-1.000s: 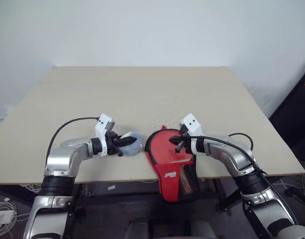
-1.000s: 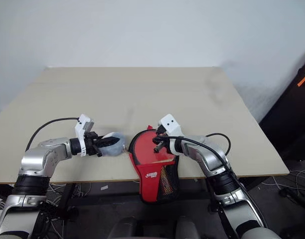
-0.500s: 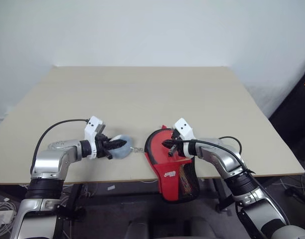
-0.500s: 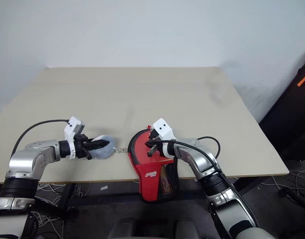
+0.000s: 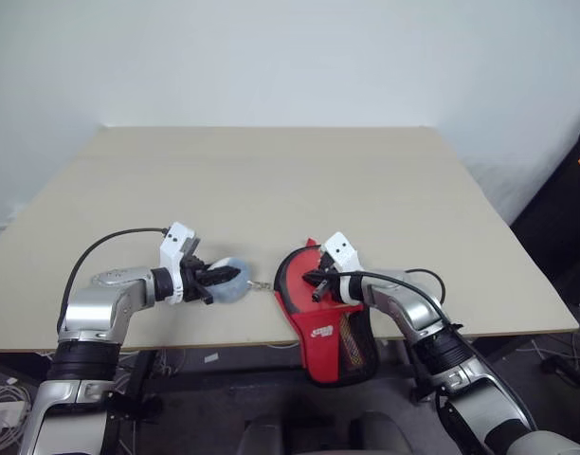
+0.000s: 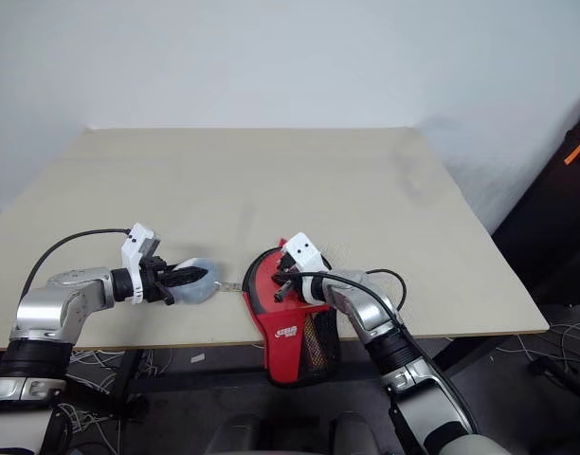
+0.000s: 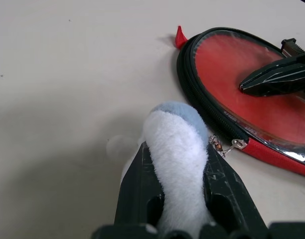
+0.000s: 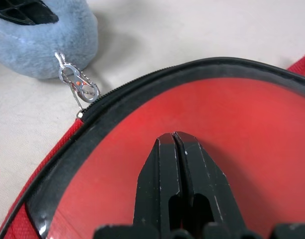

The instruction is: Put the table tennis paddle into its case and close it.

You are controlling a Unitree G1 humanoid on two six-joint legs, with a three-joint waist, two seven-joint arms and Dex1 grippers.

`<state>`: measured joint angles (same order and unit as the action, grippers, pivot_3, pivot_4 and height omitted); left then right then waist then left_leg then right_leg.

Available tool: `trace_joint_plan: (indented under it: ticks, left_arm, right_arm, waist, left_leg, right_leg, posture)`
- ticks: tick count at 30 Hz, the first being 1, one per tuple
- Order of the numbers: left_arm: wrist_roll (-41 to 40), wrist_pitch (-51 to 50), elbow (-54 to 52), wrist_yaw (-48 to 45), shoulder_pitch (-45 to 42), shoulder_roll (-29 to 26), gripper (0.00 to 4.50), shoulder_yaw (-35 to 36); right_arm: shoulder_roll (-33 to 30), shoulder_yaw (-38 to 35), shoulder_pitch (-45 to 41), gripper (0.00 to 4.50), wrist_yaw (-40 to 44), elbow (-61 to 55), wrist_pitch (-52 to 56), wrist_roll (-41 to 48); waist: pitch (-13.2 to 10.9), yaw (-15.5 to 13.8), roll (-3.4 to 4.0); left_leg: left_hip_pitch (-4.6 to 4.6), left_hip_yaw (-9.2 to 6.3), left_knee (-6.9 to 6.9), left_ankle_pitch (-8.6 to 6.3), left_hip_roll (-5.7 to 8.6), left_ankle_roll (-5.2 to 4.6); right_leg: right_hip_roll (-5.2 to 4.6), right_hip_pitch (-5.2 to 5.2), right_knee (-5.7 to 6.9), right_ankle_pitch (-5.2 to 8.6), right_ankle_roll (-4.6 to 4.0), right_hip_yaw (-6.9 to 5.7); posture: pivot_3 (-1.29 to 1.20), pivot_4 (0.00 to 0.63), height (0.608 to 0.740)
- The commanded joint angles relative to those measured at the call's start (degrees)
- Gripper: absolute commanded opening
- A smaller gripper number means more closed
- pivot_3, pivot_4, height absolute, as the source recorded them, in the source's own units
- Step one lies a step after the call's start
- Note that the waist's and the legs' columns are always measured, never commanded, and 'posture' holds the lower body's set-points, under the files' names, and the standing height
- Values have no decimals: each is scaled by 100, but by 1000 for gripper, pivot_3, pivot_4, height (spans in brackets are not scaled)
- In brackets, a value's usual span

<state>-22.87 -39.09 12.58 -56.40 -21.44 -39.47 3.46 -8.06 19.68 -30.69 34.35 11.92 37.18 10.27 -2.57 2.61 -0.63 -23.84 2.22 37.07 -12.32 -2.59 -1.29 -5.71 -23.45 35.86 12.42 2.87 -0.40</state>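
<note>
Case, head views: the case (image 5: 318, 303) lies at the near edge of the surface (image 5: 271, 180), its round red end on the top and its handle end with the black mesh pocket hanging over the edge.
Left tool, head views: the left tool (image 5: 224, 277) is clamped on a pale blue-grey fuzzy wad (image 5: 237, 281) just left of the case.
Right tool, head views: the right tool (image 6: 279, 292) rests over the case's round end.
Left wrist view: black fingers (image 7: 142, 184) squeeze the fuzzy wad; a small metal clasp (image 7: 227, 146) joins it to the zip at the case's black rim.
Right wrist view: the fingers (image 8: 160, 184) are pressed together, tips on the clear panel (image 8: 167, 124) over the red paddle face; zip closed along the rim seen here.
</note>
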Motion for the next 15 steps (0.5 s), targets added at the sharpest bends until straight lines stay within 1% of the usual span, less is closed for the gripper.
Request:
trace_joint_plan:
  ticks: [1, 10, 15]
  left_arm:
    - [125, 311, 52, 42, -217, -149, 286, 123]
    - [277, 484, 37, -131, -40, -274, 286, -13]
    - [652, 883, 660, -3, -404, -155, 286, -296]
  right_arm:
    - [13, -22, 90, 0, 21, -23, -95, -69]
    - [32, 18, 294, 0, 28, -144, -71, -139]
    - [45, 63, 366, 0, 30, -247, 2, -172]
  waist:
    - [1, 0, -1]
    - [3, 4, -3]
    - [9, -1, -8]
  left_leg:
    - [0, 0, 0, 0, 0, 0]
    - [7, 3, -2, -1, -3, 1]
    - [19, 5, -4, -1, -4, 2]
  right_leg:
    - [0, 0, 0, 0, 0, 0]
    - [1, 2, 1, 0, 0, 0]
    - [1, 12, 1, 0, 0, 0]
  posture:
    - [0, 0, 740]
    - [0, 0, 740]
    - [0, 0, 740]
